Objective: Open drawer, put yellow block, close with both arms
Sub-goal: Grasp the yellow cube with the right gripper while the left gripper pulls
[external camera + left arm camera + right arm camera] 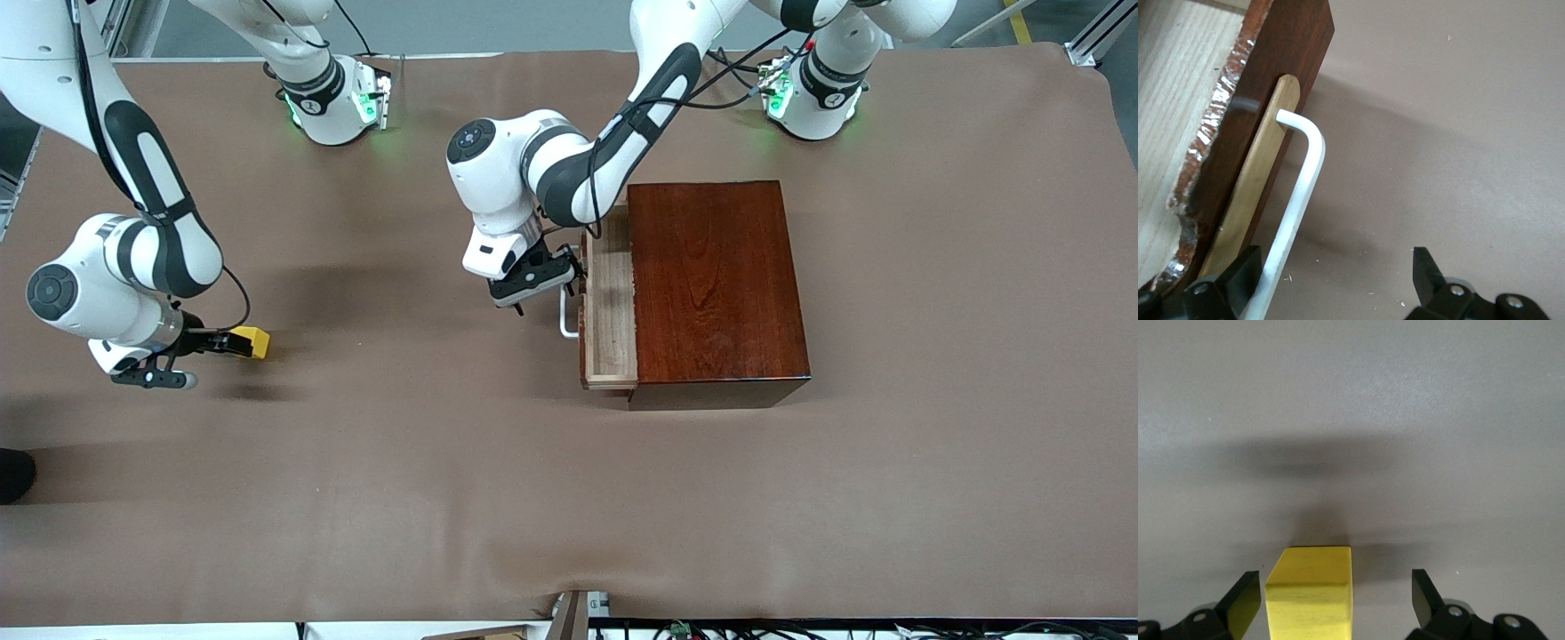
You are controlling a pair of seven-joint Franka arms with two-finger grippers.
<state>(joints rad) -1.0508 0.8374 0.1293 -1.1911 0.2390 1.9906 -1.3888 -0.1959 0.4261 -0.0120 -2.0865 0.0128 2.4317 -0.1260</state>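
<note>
Two arms at work: right gripper (1336, 597), jaws spread, straddles the small bright yellow cube (1311, 592) on the brown worktop (444, 480), at nine o'clock from the half-open pale-wood drawer (612, 307); left gripper (1338, 280), jaws released, brackets its white bar handle (1301, 193).

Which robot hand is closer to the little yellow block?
The right gripper: its open fingers sit on either side of the yellow block. The left gripper is open at the drawer handle.
</note>
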